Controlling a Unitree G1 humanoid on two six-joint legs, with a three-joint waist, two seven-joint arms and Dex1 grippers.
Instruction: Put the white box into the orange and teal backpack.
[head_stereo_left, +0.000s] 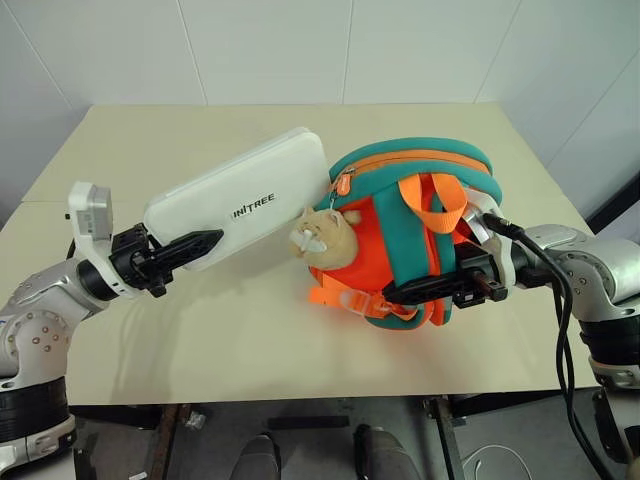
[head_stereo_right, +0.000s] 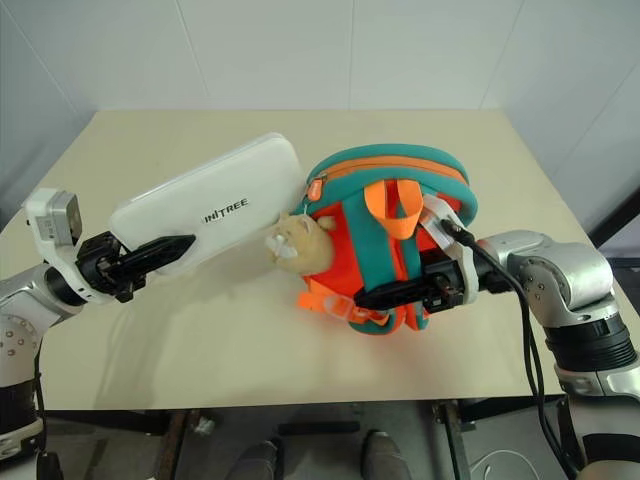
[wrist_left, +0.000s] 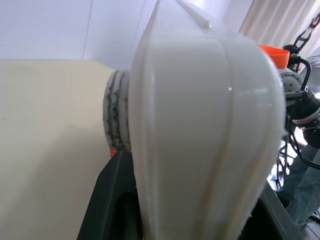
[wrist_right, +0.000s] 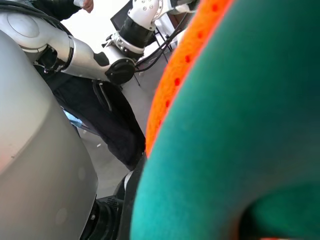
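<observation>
The flat white plastic box with rounded corners (head_stereo_left: 240, 197) is up in the air over the pale beige table (head_stereo_left: 250, 340). It tilts, with its far end higher and close to the top of the bright orange soft backpack with teal trim (head_stereo_left: 420, 235). The left gripper (head_stereo_left: 190, 245) pinches the low end of the box between its 2 black fingers. The right gripper (head_stereo_left: 420, 290) is squeezed together on the side of the backpack, on a teal strap, I think.

What could go wrong? The box is long and is held only at 1 end, so it could swing or slip out of the fingers and drop on the table. The zipper at the top of the backpack looks mostly closed from here, so the box could just bump the outside and push the bag away. The small tan plush toy (head_stereo_left: 322, 237) hangs right by the near corner of the box and could get in the way. If the right gripper lets the soft cloth slide, the bag could flop over.

The box looks smooth, hard and shiny, with small dark letters on its lid. It looks slippery.
</observation>
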